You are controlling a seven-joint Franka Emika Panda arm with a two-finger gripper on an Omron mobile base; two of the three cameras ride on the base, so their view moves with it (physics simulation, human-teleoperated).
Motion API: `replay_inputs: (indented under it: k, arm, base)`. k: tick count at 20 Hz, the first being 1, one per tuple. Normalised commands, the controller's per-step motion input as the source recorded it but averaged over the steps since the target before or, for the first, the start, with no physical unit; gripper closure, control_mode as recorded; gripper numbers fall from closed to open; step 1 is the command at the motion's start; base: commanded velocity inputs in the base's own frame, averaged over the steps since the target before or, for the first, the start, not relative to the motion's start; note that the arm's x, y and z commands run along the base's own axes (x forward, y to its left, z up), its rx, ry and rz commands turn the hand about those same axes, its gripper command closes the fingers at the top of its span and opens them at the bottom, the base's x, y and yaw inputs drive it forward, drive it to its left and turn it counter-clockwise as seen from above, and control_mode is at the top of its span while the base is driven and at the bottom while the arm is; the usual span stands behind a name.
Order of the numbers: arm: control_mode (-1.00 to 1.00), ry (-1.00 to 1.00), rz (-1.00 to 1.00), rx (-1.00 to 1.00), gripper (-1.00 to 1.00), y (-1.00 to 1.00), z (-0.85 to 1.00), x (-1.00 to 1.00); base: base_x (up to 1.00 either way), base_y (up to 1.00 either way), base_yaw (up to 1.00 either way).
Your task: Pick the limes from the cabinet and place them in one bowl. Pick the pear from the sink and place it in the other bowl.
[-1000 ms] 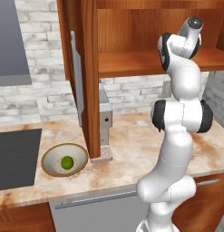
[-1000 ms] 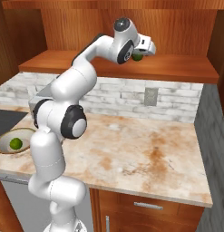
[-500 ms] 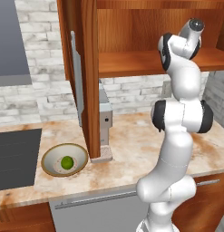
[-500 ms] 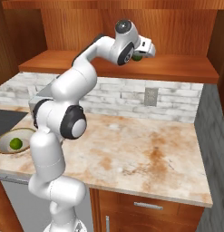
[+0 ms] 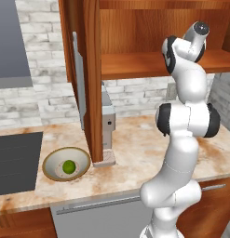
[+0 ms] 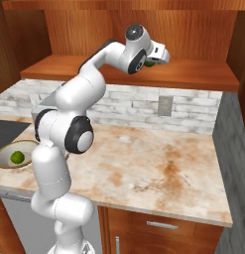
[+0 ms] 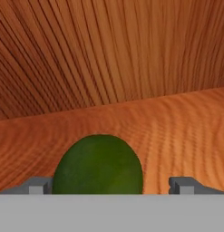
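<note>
Two limes apart, one lime (image 7: pixel 98 164) on the cabinet shelf (image 6: pixel 193 79) between the spread fingers of the gripper (image 7: pixel 112 185), seemingly not gripped, other lime (image 5: pixel 69 166) in the cream bowl (image 5: pixel 56 158) on the table (image 6: pixel 158 173)

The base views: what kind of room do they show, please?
Most likely a kitchen, rendered: a speckled marble-look stone counter, a reddish-brown wooden wall cabinet over a pale brick backsplash, and a shallow cream bowl holding a small round green lime.
</note>
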Motion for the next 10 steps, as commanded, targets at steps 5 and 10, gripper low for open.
replay_inputs:
  k: [5,10]
  arm:
    - [-1.0,0.0,0.0,0.0,-1.0,0.0,-0.09,0.01]
    - [-1.0,0.0,0.0,0.0,-1.0,0.0,-0.07,0.05]
  base:
    - [0.0,0.0,0.0]
    - [0.0,0.0,0.0]
